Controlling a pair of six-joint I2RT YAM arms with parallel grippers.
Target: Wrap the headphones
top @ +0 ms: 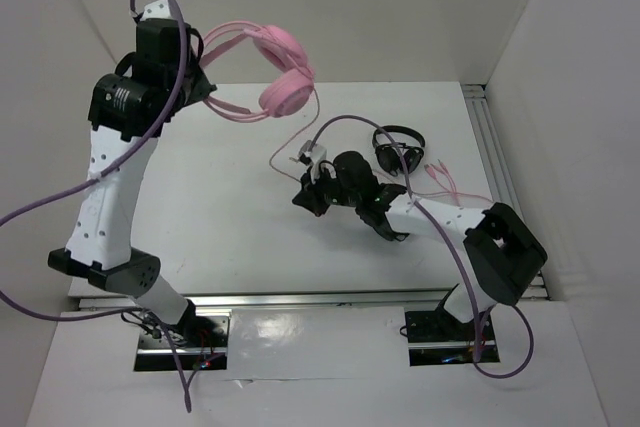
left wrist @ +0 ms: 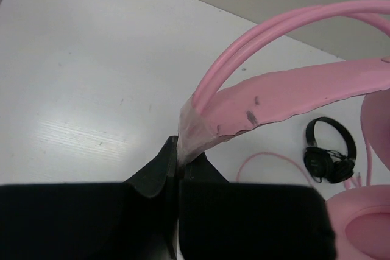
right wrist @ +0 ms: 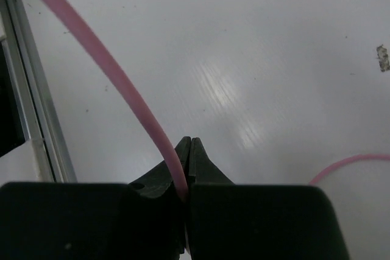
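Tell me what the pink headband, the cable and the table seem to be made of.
Headband: its flat strap looks like matte soft plastic or faux leather, scuffed with dark marks; its two tubes look like smooth glossy plastic. Cable: smooth rubbery plastic, probably; it curves softly. Table: white semi-glossy board, perhaps plastic, with faint ribs and glare.

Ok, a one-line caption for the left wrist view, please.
Left gripper clamps the pink headphones by the headband above the table, with black headphones lying beyond.
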